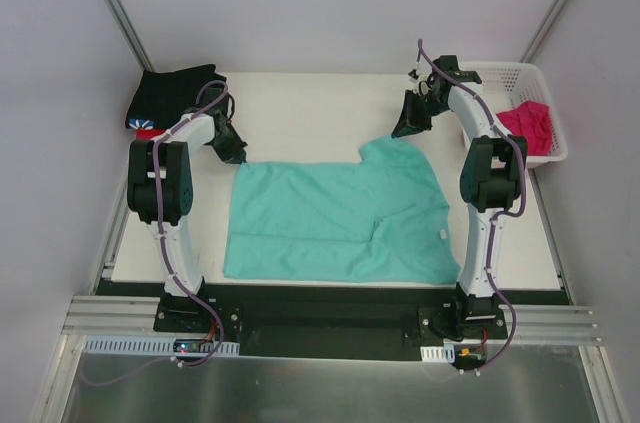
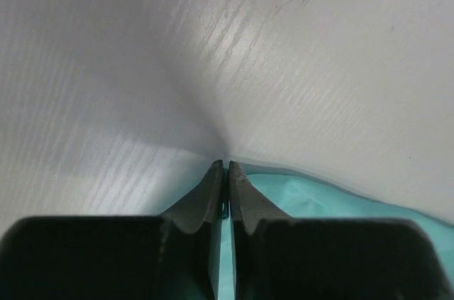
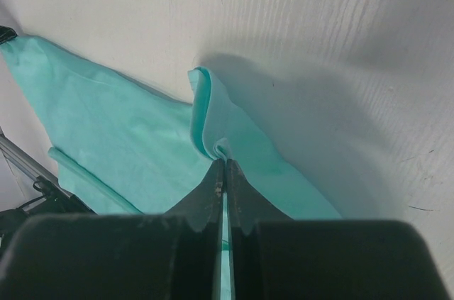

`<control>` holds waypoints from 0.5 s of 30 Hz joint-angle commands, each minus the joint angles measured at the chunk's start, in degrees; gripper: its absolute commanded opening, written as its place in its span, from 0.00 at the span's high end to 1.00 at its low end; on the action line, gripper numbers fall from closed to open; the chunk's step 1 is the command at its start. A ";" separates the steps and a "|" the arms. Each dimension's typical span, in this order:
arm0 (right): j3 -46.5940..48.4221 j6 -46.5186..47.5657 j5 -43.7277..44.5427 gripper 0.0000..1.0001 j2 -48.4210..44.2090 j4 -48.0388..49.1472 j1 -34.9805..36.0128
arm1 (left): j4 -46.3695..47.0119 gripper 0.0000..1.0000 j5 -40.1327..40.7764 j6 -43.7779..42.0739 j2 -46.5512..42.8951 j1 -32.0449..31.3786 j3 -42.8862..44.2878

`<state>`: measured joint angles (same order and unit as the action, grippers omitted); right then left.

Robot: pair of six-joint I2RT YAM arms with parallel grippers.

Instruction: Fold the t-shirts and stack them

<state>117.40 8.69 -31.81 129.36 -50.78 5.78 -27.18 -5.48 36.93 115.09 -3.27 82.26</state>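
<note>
Teal t-shirt [image 1: 335, 218] spread centre | black shirt [image 1: 175, 93] far-left | basket [image 1: 500, 69] far-right

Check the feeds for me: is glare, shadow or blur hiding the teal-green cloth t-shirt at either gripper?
Left wrist: glare streaks the white table, shadow pools ahead of the left gripper, the teal-green cloth t-shirt edge readable. Right wrist: the pinched fold shadows the table beside the right gripper, cloth sharp. Top external: even light, nothing hidden.

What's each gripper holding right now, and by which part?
Both pinch the teal t-shirt: right gripper on a doubled-over edge at its far right corner, left gripper at its far left corner.
</note>
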 commanded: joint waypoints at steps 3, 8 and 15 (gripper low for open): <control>2.48 0.89 -1.15 0.99 -3.41 -1.34 0.46 | -0.07 1.00 1.61 -0.98 -1.44 0.72 1.15; 5.71 0.19 -0.80 0.99 -3.07 -1.68 0.37 | -0.15 1.00 1.87 -1.33 -2.41 0.89 0.36; 12.48 -0.34 -0.62 0.99 0.36 -3.44 0.28 | -0.15 1.00 2.14 -1.42 -1.97 1.25 0.97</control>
<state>124.42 8.58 -31.92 129.38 -52.56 5.82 -27.14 -4.93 36.60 115.07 -2.87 82.26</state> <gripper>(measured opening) 0.020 0.010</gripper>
